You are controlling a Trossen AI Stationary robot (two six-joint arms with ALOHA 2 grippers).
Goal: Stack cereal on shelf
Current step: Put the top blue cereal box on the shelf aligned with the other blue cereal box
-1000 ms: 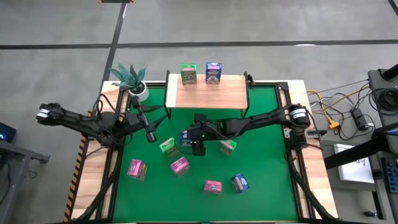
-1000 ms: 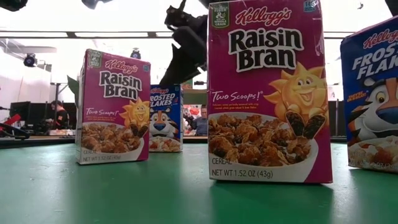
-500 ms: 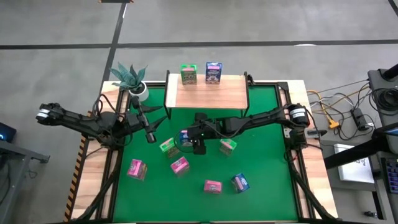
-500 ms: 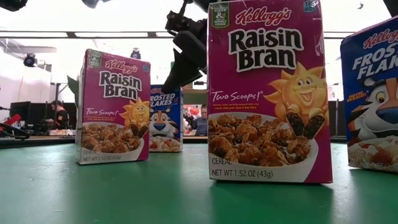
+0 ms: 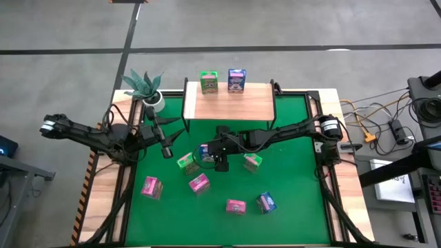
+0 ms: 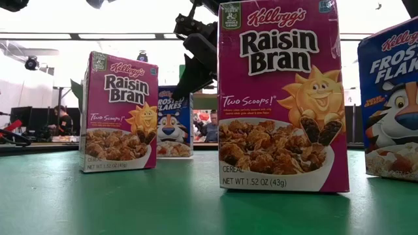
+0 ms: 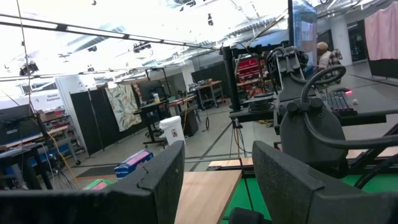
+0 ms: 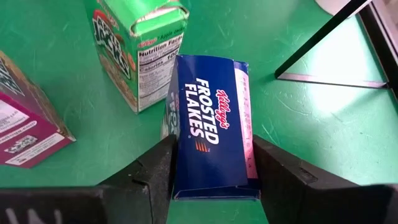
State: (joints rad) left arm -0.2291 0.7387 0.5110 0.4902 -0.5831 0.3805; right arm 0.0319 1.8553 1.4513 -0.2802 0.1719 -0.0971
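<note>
right gripper [image 8: 211,171] closing onto blue box [image 8: 211,134], fingers now touching both sides, box standing on table [image 5: 303,172] just in front of shelf [image 5: 231,103] | grasp forming, lift to shelf likely next | left gripper [image 7: 217,180] apart, waiting left of shelf

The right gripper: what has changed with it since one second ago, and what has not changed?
The right gripper has closed its fingers onto the blue Frosted Flakes box, which stands on the green table between them; it is not lifted yet. In the low view that arm shifted only slightly. The left gripper stays open and empty near the plant. The shelf keeps its two boxes; the others have not moved.
</note>
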